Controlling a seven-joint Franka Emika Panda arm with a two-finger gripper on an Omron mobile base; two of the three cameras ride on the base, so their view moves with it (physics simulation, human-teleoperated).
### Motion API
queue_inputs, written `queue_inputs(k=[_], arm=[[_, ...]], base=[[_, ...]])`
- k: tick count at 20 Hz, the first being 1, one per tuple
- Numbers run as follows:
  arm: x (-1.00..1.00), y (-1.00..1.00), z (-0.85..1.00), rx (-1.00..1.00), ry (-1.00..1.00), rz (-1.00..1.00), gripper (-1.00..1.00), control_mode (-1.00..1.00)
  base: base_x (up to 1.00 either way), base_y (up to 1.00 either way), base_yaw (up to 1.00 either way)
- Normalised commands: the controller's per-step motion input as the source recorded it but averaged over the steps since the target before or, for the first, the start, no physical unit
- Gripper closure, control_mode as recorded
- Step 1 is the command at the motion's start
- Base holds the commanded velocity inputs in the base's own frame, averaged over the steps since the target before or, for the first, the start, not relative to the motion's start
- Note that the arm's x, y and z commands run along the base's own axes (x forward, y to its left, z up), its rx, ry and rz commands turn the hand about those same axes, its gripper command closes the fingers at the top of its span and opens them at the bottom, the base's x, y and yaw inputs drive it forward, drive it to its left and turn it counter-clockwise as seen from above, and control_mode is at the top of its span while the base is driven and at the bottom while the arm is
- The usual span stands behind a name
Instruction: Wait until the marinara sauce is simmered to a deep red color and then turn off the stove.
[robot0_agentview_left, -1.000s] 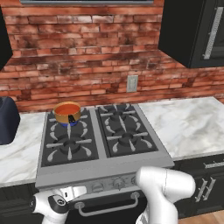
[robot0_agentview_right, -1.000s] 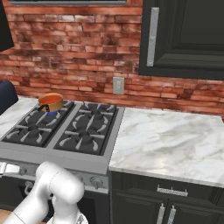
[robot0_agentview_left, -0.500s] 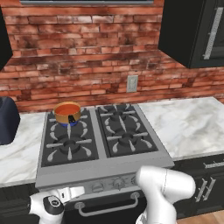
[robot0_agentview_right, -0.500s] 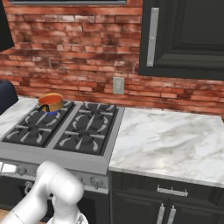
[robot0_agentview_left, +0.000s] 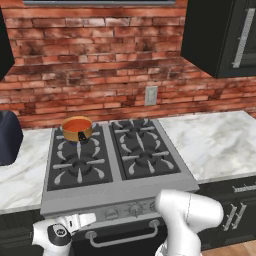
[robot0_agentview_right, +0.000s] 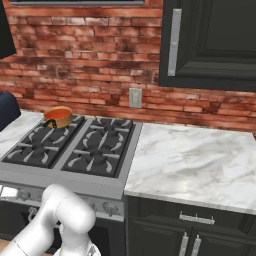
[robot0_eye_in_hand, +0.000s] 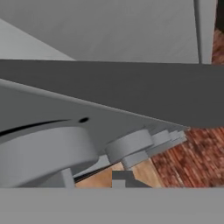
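Sauce (robot0_agentview_left: 76, 124): smooth orange-red disc filling a small orange pan (robot0_agentview_left: 77, 130), on the back left burner.
Stove (robot0_agentview_left: 112, 167): grey steel, four burners, black grates, round knobs (robot0_agentview_left: 135, 209) along the front edge.
Writing: none readable.
Gripper (robot0_agentview_left: 82, 220): low at the stove's front left corner, by the knobs; cannot tell how wide the jaws stand.
Hand view: grey knobs close up, brick beyond.
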Motion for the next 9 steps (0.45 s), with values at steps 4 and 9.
queue_inputs(k=[4, 9], arm=[[0.05, -0.05, -0.88, 0.74, -0.33, -0.73, 1.00, -1.00], [0.03, -0.60, -0.40, 0.40, -0.05, -0.65, 1.00, -1.00]], base=[[0.00, 0.00, 0.00], [0.00, 0.00, 0.00]])
